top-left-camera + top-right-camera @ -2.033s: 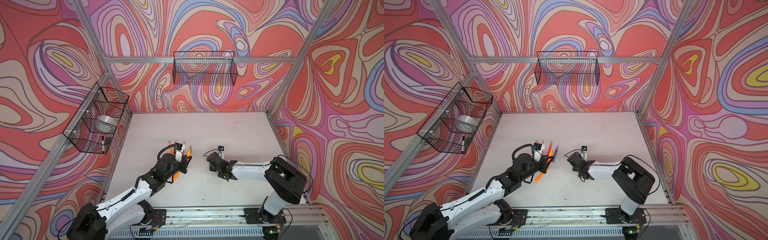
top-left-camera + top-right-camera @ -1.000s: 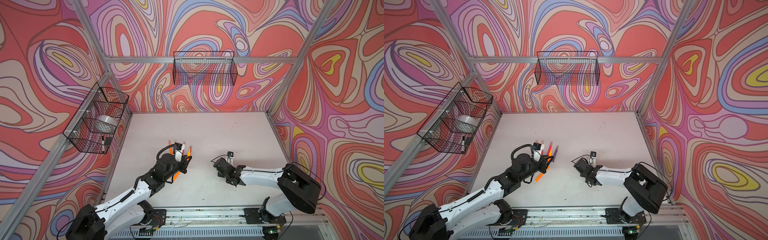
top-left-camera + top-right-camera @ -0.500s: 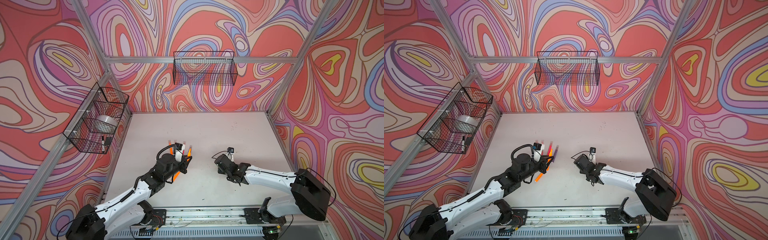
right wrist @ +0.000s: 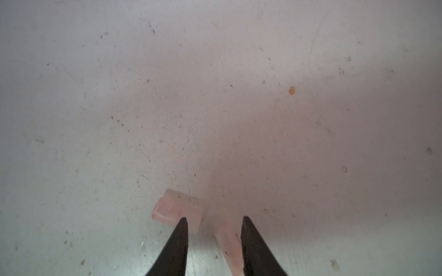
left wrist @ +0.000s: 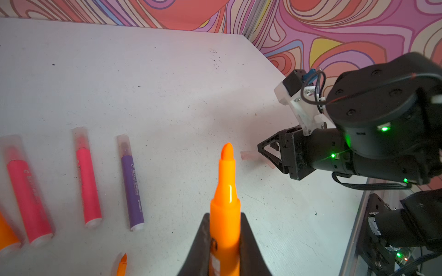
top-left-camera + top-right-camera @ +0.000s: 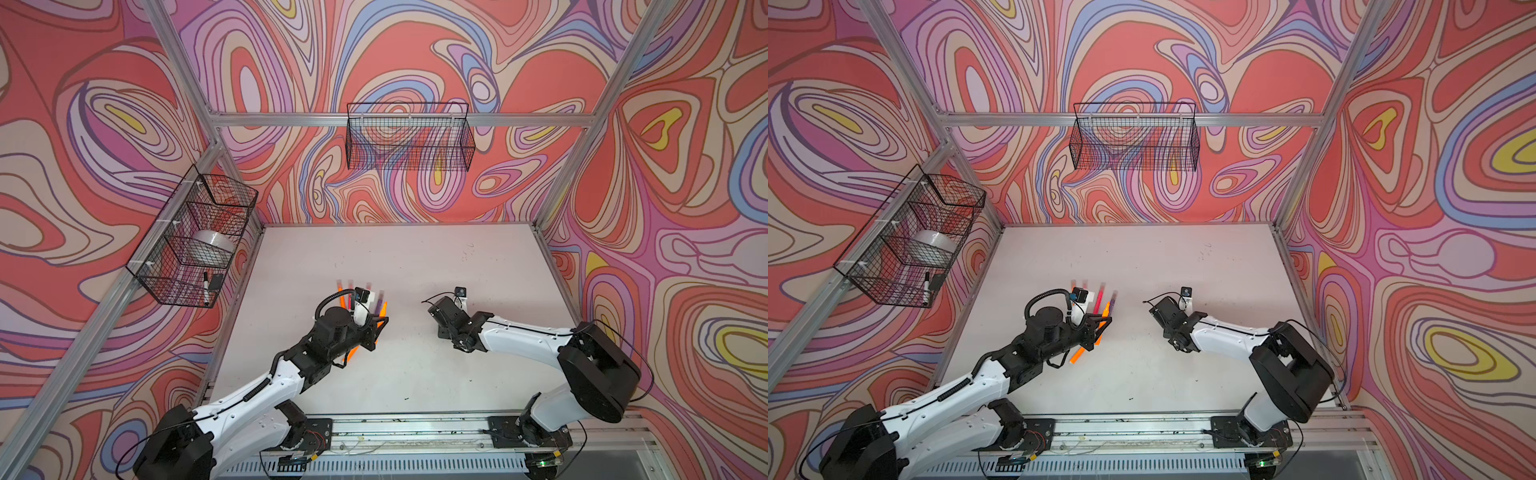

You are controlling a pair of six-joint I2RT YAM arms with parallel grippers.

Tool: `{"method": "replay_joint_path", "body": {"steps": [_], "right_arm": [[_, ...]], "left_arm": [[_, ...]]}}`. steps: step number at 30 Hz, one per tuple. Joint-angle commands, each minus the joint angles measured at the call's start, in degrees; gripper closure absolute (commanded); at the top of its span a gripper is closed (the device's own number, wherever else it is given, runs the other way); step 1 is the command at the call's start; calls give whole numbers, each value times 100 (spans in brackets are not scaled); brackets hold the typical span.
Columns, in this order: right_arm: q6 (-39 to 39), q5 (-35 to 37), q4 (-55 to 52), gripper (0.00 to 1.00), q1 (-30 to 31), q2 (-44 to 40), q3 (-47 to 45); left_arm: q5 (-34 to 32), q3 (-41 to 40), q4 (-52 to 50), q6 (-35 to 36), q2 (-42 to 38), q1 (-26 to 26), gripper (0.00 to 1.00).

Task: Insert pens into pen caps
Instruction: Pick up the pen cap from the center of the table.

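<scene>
My left gripper [image 5: 224,215] is shut on a neon orange pen [image 5: 226,191] whose bare tip points toward the far side of the table; in both top views it hovers over the table [image 6: 380,322] [image 6: 1106,322]. Two pink pens [image 5: 87,176] [image 5: 26,191] and a purple pen [image 5: 131,181] lie capped on the table. Another orange pen [image 6: 1077,355] lies under the left arm. My right gripper [image 4: 214,218] [image 6: 432,309] is open, low over two loose pen caps. One cap [image 4: 172,208] lies outside a finger, and the other cap [image 4: 229,243] lies between the fingers.
A wire basket [image 6: 191,245] on the left wall holds a tape roll and a white marker. A second wire basket [image 6: 409,139] hangs on the back wall. The metal rail [image 6: 415,432] runs along the table's front edge.
The right gripper has opened and shifted a little to the right, over the caps. The left arm and its orange pen have moved slightly to the right.
</scene>
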Motion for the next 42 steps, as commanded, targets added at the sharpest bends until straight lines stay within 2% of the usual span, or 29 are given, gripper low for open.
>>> {"method": "replay_joint_path", "body": {"steps": [1, 20, 28, 38, 42], "right_arm": [[-182, -265, 161, 62, -119, -9, -206], [-221, -675, 431, 69, -311, -69, -590], [-171, -796, 527, 80, -403, -111, -718], [-177, -970, 598, 77, -456, -49, -721], [-177, -977, 602, 80, -459, -49, -729]], "left_arm": [[79, 86, 18, 90, 15, 0, 100], [32, 59, 1, 47, -9, 0, 100], [53, 68, 10, 39, 11, 0, 100], [57, 72, 19, 47, 26, 0, 100], [69, 85, 19, 39, 32, 0, 100]]}}
